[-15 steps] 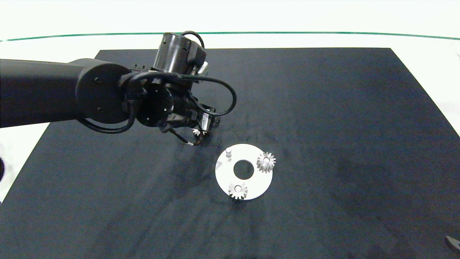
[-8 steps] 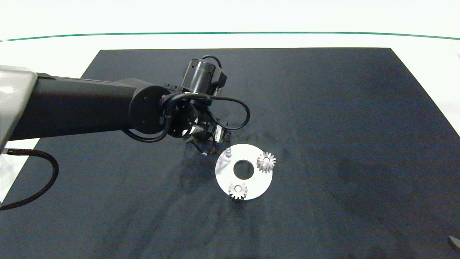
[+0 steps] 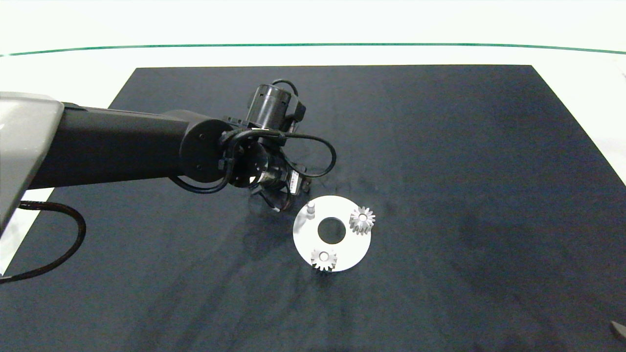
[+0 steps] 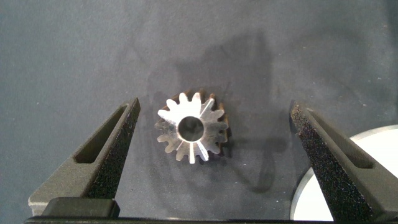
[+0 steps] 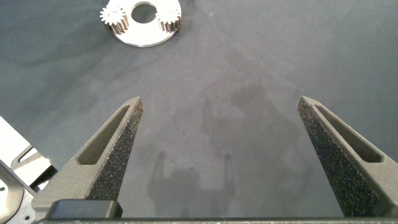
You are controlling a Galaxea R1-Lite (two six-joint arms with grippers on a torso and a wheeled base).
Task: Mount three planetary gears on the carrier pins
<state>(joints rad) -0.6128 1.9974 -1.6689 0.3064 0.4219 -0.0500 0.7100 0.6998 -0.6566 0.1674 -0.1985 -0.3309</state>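
Left gripper (image 4: 214, 146) spread wide around loose third gear (image 4: 191, 127) on dark mat (image 3: 440, 146), gripping nothing, beside white disc (image 3: 342, 249). Other two gears (image 3: 362, 220) seated; one pin (image 3: 310, 209) bare. Right gripper (image 5: 217, 149) wide open, well apart.

The loose gear (image 4: 191, 127) lies flat on the dark mat (image 3: 464, 171) with clear gaps to both fingers of the spread left pincer (image 4: 214, 124). The white disc (image 4: 367, 168) sits just beside one finger. The right pincer (image 5: 221, 118) has bare mat between its spread fingers.
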